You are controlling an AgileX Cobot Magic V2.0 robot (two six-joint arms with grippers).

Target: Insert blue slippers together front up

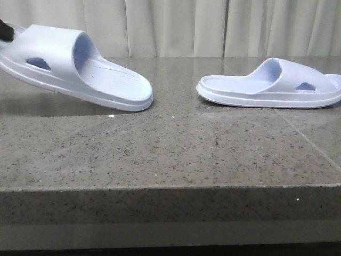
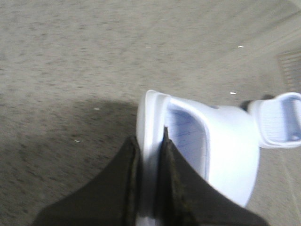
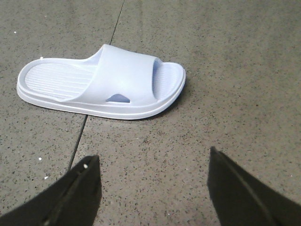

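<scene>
One blue slipper hangs tilted at the left. Its toe end is raised and its heel end is low, near or on the stone table. My left gripper is shut on this slipper's toe-end rim, with one finger inside under the strap. Only a black bit of this gripper shows in the front view. The second blue slipper lies flat, sole down, at the right. My right gripper is open and empty above the table, a short way from that slipper.
Pale curtains hang behind the table. The table's front edge runs across the front view. A tile seam runs under the second slipper. That slipper also shows in the left wrist view.
</scene>
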